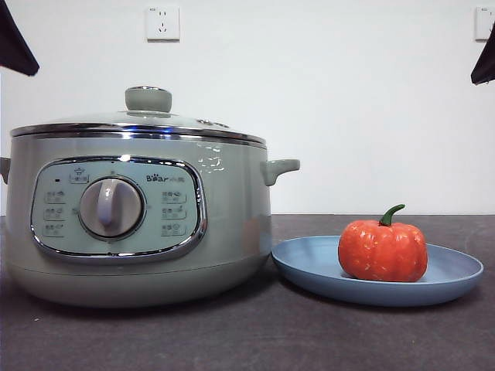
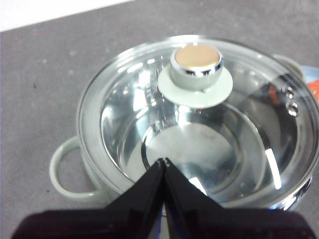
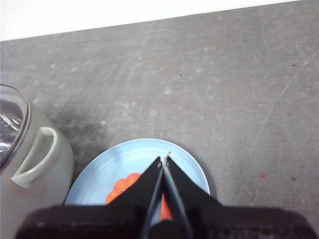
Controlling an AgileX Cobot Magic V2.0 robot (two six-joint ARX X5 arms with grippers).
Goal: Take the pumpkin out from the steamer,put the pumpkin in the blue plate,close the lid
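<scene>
The sage-green steamer (image 1: 139, 224) stands at the left with its glass lid (image 1: 147, 117) seated on top; through the lid (image 2: 199, 124) the pot looks empty. The orange-red pumpkin (image 1: 383, 250) sits upright in the blue plate (image 1: 456, 274) to the steamer's right. My left gripper (image 2: 164, 161) hangs high over the lid, shut and holding nothing. My right gripper (image 3: 164, 158) hovers high above the blue plate (image 3: 139, 157) and the pumpkin (image 3: 122, 189), also shut and empty. Both arms show in the front view only as dark tips at the top corners.
The dark grey table (image 1: 247, 340) runs in front of and behind the objects. A white wall with a socket (image 1: 162, 23) lies behind. The steamer's side handle (image 1: 280, 168) juts toward the plate.
</scene>
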